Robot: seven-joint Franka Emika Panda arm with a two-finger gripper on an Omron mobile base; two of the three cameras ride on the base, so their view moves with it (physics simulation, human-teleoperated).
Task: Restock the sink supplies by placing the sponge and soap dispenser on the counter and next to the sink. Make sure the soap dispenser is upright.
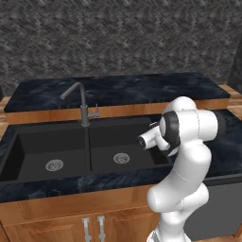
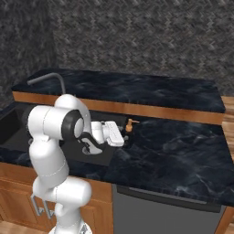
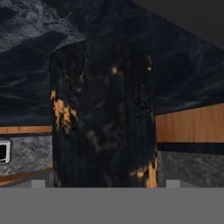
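Dark marbled counter (image 2: 183, 146) w/ a wooden edge wraps a black double sink (image 1: 71, 151) under a grey stone wall. At the sink's 12 o'clock rim stands a curved grey faucet (image 1: 82, 101).

Robot arm rises from the cabinet front, elbow bent high, forearm folded level, hand reaching out over the counter at the sink's right-hand edge. In the right base view its gripper (image 2: 122, 135) points toward 3 o'clock, right up against the soap dispenser (image 2: 131, 124), which stands upright on the counter just beside the basin, amber pump head showing above the white hand.

Hand view looks close-on at the bottle's dark, orange-flecked body, centre frame, counter and wood trim behind.

Jaws: they stand wide open, either side of the bottle; can't tell whether they touch it; fingertips in sight at the hand view's bottom edge.
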